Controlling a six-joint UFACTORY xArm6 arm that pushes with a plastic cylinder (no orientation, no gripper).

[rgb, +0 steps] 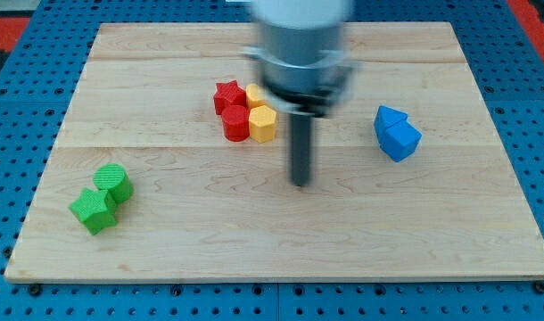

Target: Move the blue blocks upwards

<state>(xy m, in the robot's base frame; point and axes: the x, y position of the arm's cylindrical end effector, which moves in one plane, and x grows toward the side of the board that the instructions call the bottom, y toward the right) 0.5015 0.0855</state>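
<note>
Two blue blocks point(397, 133) sit pressed together at the view's right, one toward the top left point(389, 119) and one toward the bottom right point(403, 142); their shapes are angular. My tip point(300, 182) rests on the board near the middle, well to the left of the blue blocks and a little lower than them. The rod rises into the blurred grey arm housing point(300, 45) at the view's top.
A red star point(226, 94), a red cylinder point(235, 124), a yellow hexagonal block point(263, 124) and another yellow block point(255, 94) cluster just up-left of my tip. A green cylinder point(113, 181) and a green block point(94, 210) lie at the lower left. The wooden board point(281, 250) lies on blue pegboard.
</note>
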